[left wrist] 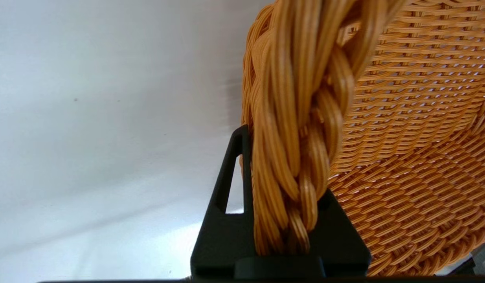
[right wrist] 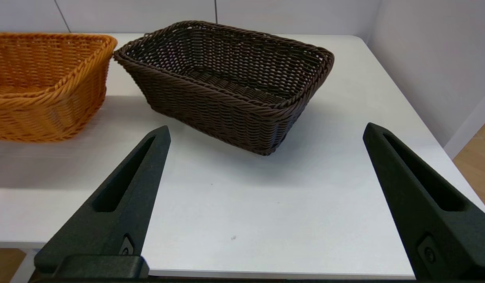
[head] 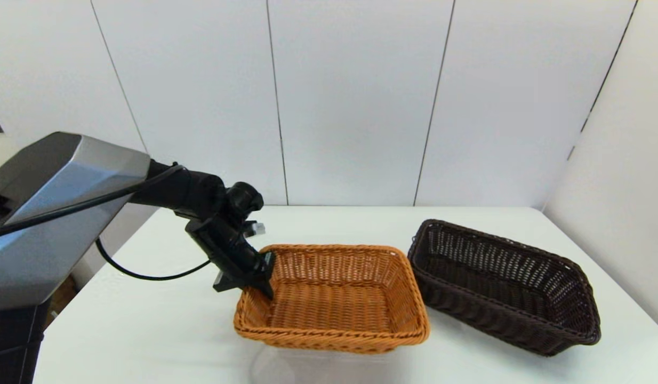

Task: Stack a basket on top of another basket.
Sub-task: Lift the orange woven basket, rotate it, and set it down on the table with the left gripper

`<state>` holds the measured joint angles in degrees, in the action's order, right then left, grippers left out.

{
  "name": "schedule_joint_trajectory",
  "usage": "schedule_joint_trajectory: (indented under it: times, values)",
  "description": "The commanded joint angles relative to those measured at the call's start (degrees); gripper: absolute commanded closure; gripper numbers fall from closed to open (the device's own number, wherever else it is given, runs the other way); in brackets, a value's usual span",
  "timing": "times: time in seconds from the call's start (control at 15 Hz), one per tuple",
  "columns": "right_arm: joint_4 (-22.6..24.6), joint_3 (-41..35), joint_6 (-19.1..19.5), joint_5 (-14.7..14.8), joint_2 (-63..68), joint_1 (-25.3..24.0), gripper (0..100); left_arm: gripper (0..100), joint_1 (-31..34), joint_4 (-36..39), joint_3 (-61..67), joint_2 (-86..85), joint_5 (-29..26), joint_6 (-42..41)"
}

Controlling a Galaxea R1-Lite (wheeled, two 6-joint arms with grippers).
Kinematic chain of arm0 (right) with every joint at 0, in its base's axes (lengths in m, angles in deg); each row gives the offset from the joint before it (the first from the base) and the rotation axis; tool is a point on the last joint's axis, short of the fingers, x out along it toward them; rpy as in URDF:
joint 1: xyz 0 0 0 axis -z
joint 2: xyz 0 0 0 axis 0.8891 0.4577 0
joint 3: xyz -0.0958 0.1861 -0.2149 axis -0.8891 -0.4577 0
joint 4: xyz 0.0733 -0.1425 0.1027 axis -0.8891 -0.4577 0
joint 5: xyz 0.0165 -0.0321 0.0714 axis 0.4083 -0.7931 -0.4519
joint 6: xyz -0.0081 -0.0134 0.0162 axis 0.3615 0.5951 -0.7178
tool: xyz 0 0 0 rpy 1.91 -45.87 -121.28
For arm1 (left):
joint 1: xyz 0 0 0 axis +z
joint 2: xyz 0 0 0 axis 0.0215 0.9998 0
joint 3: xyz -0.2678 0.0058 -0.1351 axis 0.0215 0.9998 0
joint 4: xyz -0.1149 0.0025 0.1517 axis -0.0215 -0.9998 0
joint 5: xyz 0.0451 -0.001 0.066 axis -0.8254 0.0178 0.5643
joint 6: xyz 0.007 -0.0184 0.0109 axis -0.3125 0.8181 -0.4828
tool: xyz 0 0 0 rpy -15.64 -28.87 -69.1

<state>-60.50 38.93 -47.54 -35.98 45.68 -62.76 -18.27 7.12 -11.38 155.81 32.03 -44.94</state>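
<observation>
Now orange-tan basket rim between left gripper fingers.

A white tabletop stands against a wall of pale grey panels split by thin dark seams. Another pale wall closes the right side; wood-toned floor shows beyond the tabletop's edge.

No readable text, label, brand, number or sign anywhere in these views.
</observation>
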Motion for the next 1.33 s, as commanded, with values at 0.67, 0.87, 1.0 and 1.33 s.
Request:
schedule_joint_trajectory:
  times: [0.67,0.87,1.0,1.33]
  values:
    - [0.0,0.0,0.0,0.0,0.0,0.0,0,100,1.6,-1.2,-1.1,1.5,-0.1,-0.5]
    - [0.0,0.0,0.0,0.0,0.0,0.1,0,100,2.4,-1.2,-1.0,0.6,-0.1,-0.7]
    - [0.0,0.0,0.0,0.0,0.0,0.0,0,100,2.2,-1.1,-1.1,0.7,-0.2,-0.7]
    - [0.0,0.0,0.0,0.0,0.0,0.0,0,100,0.5,-0.5,-1.5,1.7,-0.2,-0.6]
